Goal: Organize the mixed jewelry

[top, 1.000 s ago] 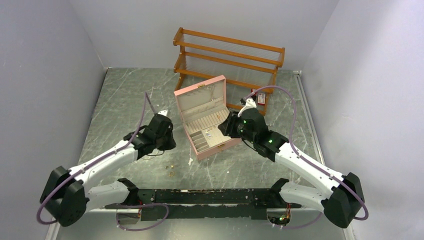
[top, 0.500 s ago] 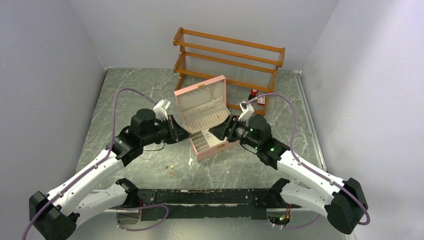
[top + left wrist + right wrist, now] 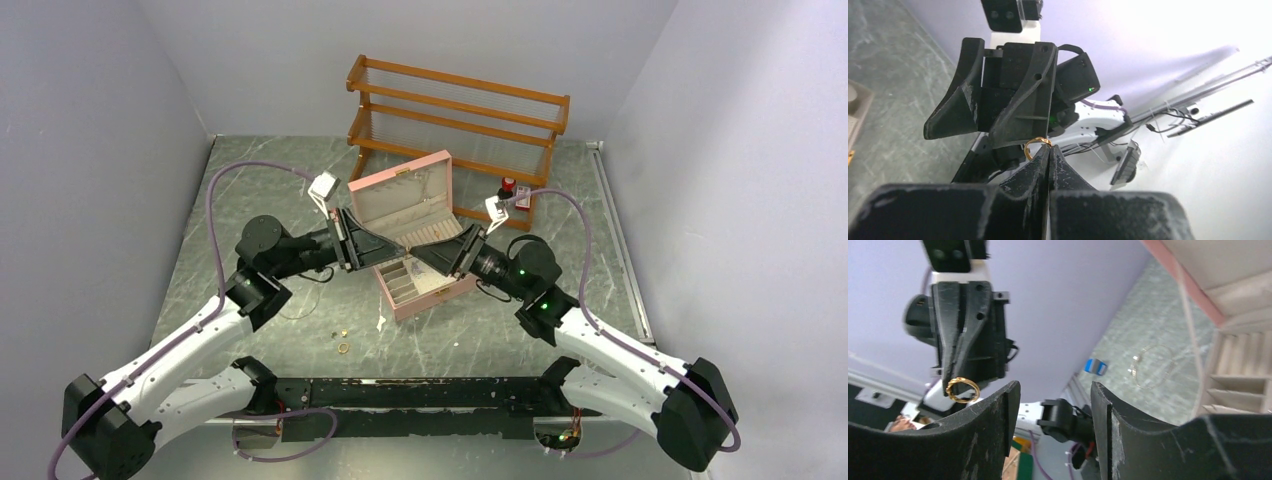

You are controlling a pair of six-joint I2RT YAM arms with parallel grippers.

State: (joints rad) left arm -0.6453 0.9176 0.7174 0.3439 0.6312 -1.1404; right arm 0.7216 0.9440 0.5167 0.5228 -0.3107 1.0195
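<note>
I see a thin gold ring standing on edge, pinched at the very tips of my left hand. Its lower arc is hidden between the pressed-together fingers. Both arms reach out level and meet tip to tip above the open pink box mid-surface. My right hand is spread, just beside the ring. Another ring lies toward the near edge, too small to make out.

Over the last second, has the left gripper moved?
Yes. In the top view the left gripper has swung rightward, from over the table left of the pink jewelry box to above the open box.
</note>
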